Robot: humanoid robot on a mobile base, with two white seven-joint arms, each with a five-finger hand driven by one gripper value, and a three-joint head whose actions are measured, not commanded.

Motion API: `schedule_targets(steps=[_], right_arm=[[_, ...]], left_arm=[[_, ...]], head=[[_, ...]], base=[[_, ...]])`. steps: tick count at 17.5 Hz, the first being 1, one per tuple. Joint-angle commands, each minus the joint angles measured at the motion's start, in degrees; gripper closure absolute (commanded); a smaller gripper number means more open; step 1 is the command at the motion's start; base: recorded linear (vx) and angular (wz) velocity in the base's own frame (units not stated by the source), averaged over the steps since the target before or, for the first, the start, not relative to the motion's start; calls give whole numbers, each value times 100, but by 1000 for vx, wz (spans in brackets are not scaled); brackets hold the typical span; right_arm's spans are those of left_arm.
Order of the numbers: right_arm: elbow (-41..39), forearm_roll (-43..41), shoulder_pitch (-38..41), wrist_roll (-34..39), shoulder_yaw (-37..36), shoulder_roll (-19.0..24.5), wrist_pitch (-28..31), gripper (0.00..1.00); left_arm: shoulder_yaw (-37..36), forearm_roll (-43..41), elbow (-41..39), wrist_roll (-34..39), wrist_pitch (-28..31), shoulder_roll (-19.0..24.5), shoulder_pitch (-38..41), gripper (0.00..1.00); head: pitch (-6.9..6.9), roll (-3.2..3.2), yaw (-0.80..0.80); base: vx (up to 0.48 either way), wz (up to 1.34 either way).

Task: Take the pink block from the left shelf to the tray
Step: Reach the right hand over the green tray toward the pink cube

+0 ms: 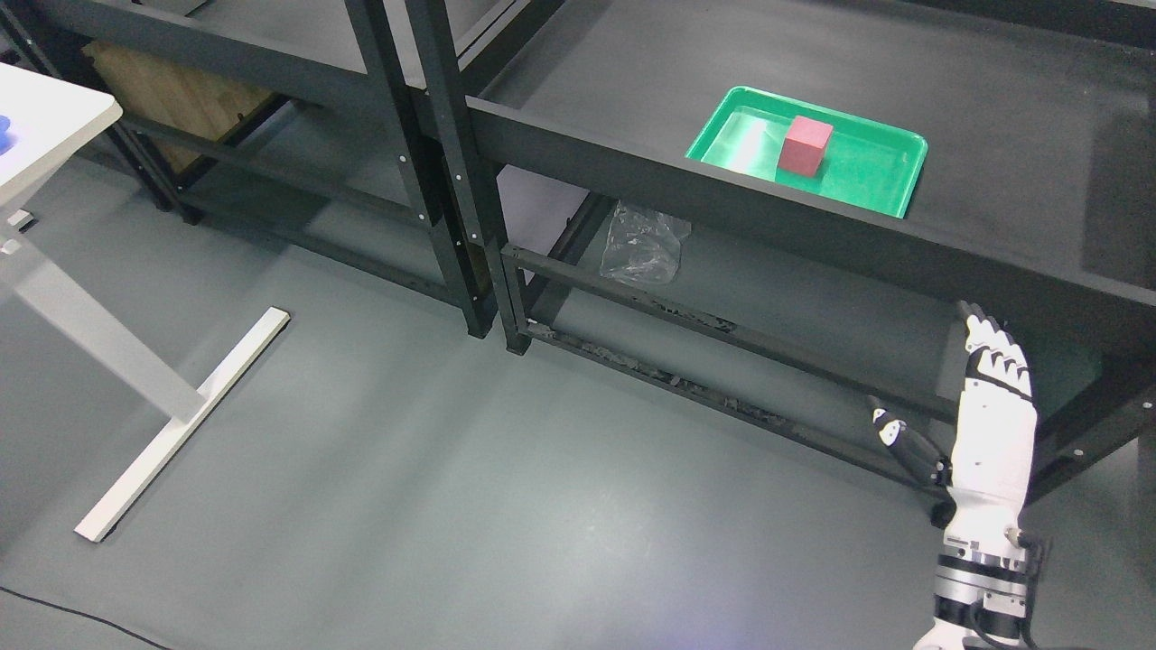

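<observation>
Up at one o'clock, the pink block [806,144] sits inside the green tray [880,176], apparently delivered; at four o'clock the right hand [992,424] hangs empty, fingers straight.

Clear plastic bag [643,244] on lower shelf; white table [45,122] at left; wooden panel, possibly crate [172,99], behind frame.

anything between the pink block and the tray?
No. The pink block already sits inside the green tray on the shelf. The right hand is open, low in front of the shelf's edge, holding nothing.
</observation>
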Motion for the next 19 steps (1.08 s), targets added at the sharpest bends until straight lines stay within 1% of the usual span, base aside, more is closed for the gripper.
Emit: schedule_targets(steps=[1, 5, 11, 13, 16, 19], right_arm=[[-3, 507, -34, 198, 94, 8, 19, 1], [-3, -10, -16, 261, 85, 8, 1, 1], [-3, -64, -34, 339, 85, 8, 1, 1], [-3, -82, -25, 628, 85, 8, 10, 1], [-3, -82, -34, 787, 85, 8, 36, 1], [-3, -82, -34, 1463, 85, 8, 334, 1]], left_arm=[[3, -9, 0, 1, -11, 100, 27, 0], [3, -9, 0, 1, -11, 100, 36, 0], [3, -9, 0, 1, -11, 100, 27, 0], [3, -9, 0, 1, -11, 100, 27, 0], [3, -9, 0, 1, -11, 100, 36, 0], [-6, -9, 0, 1, -11, 100, 27, 0]], head=[[0, 0, 0], [0, 0, 0], [0, 0, 0], [0, 0, 0], [0, 0, 0], [0, 0, 0]], base=[[339, -16], [326, -4], [358, 31], [320, 39], [335, 42], [297, 23]])
